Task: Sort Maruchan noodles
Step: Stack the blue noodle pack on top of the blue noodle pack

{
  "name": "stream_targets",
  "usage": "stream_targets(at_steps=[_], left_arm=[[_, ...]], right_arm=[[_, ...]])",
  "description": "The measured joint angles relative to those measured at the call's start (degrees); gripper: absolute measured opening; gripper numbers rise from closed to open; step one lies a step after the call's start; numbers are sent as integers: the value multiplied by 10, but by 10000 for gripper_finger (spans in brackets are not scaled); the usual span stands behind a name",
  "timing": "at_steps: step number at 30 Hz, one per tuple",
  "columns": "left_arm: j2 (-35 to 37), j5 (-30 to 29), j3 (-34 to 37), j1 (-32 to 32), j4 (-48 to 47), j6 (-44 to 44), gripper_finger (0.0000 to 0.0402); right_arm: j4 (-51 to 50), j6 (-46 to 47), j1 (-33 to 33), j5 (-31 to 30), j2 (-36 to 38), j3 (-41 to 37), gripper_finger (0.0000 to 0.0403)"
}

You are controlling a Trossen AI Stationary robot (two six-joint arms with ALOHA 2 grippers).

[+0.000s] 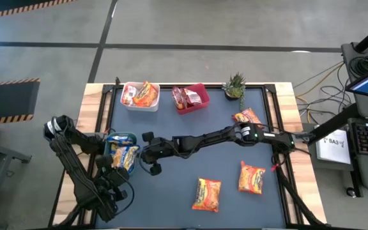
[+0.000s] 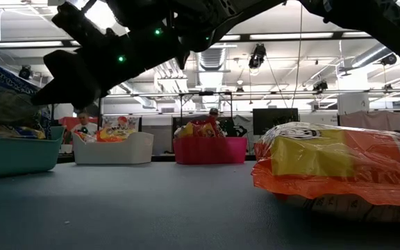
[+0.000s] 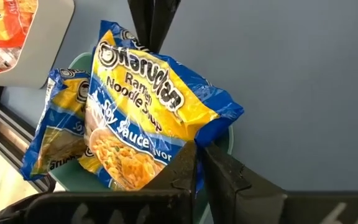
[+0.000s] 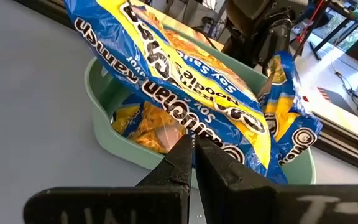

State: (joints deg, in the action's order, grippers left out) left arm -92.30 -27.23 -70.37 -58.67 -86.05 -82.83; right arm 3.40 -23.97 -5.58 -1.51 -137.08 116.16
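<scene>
A yellow-blue Maruchan packet [image 3: 148, 106] hangs tilted over the green bin [image 1: 121, 138] at the table's left. My left gripper [image 3: 199, 165] is shut on one end of it, and my right gripper [image 4: 193, 152], reaching across from the table's right, is shut on the opposite end. A second yellow-blue packet [image 3: 55, 137] lies in the green bin beneath. Three orange packets [image 1: 207, 193] [image 1: 252, 177] [image 1: 248, 117] lie flat on the dark mat. My left gripper pinches the packet's lower corner [image 3: 188, 149] between its two fingers, coming at it on a downward slant. The packet rises away from the fingers, tilted, above the bin. My right gripper pinches the packet's opposite edge [image 4: 185, 130] between its shut fingers [image 3: 154, 25], coming almost level from the table's right. The packet stretches away from them across the bin's opening.
At the far edge stand a white bin [image 1: 139, 102] with orange packets, a red bin [image 1: 200, 102] with red packets and a small potted plant [image 1: 235, 86]. In the low view one orange packet [image 2: 339, 167] lies close on the right. My right arm spans the table's middle.
</scene>
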Motion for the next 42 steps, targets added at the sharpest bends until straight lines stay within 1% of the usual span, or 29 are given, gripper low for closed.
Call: stream_targets(at_steps=[5, 7, 10, 12, 13, 15, 17, 20, 21, 23, 31, 36, 42], left_arm=[[0, 15, 0, 0, -3, -6, 42], [0, 31, 0, 0, -2, -6, 60], [0, 55, -4, 0, -3, 4, 87], [0, 57, -12, 0, -4, 14, 104], [0, 53, -17, 0, -4, 21, 111], [0, 19, -29, 0, -5, 33, 122], [0, -49, -38, 0, -4, 36, 128], [1, -169, -37, 2, -3, 23, 129], [1, -200, -34, 5, -3, 16, 129], [0, -231, -23, 14, -3, 7, 125], [-3, -239, 50, 45, 30, -46, 94], [-3, -228, 74, 44, 39, -63, 74], [-3, -199, 111, 43, 91, -62, 60]], right_arm=[[0, 0, 0, 0, 0, -5, 8], [3, 0, 0, 0, 0, -10, 8], [5, 6, 0, 0, 0, -18, 8], [15, 11, 1, 0, 0, -22, 8], [19, 15, 1, 0, 0, -23, 8], [24, 15, 1, 0, 0, -23, 8], [31, 15, 1, 0, 0, -23, 8], [38, 16, 1, 0, 0, -23, 8], [39, 17, 1, 0, 0, -23, 8], [42, 20, 1, 0, 0, -23, 8], [47, 43, 1, 0, 0, -23, 8], [47, 49, 1, 0, 0, -23, 8], [47, 66, 1, 0, 0, -23, 8]])
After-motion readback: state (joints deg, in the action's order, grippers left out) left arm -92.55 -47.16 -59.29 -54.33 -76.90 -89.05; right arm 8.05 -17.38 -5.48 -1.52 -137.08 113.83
